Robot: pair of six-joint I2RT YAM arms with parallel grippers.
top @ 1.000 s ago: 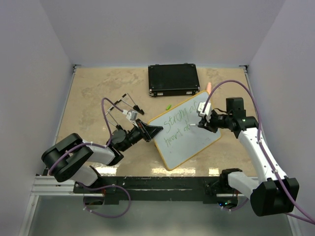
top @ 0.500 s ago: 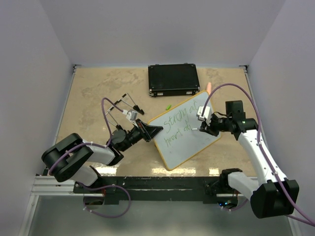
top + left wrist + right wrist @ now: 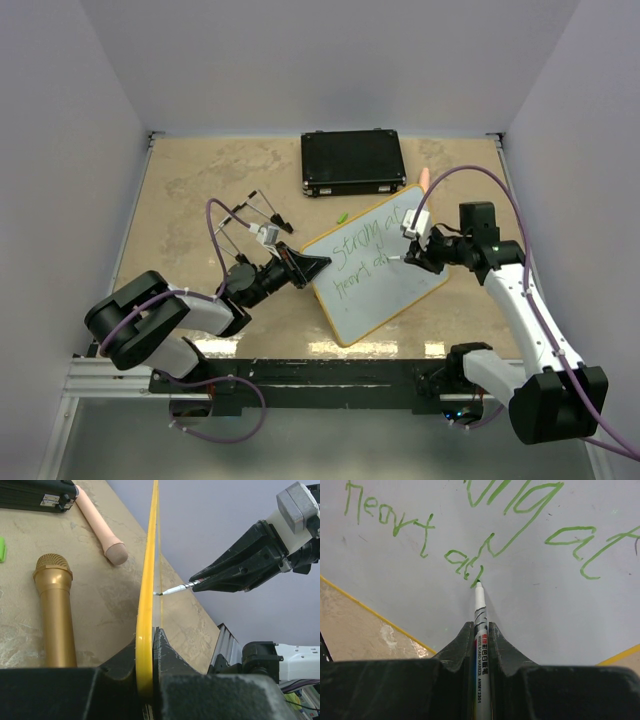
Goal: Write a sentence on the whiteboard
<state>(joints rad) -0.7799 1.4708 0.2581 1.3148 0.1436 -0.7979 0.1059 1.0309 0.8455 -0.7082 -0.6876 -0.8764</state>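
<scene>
The whiteboard (image 3: 385,297), white with a yellow rim, stands tilted on the table at centre. My left gripper (image 3: 312,266) is shut on its left edge; in the left wrist view the rim (image 3: 146,580) runs edge-on between the jaws of that gripper (image 3: 147,636). The sentence (image 3: 362,252) is green lettering in two lines, also seen up close (image 3: 485,525). My right gripper (image 3: 410,255) is shut on a white marker (image 3: 480,611). The marker's green tip touches the board (image 3: 555,625) at the end of the lower line. The marker (image 3: 176,589) also shows touching the board's face.
A black case (image 3: 352,162) lies at the back. A gold microphone (image 3: 54,610) and a pink one (image 3: 102,525) lie behind the board; the pink one peeks out (image 3: 424,180). A green cap (image 3: 341,216) and black wire-like items (image 3: 255,212) lie left of the board.
My right gripper moved the marker a little down the board and back up, at the end of the lower line. The left gripper and the board stayed still.
</scene>
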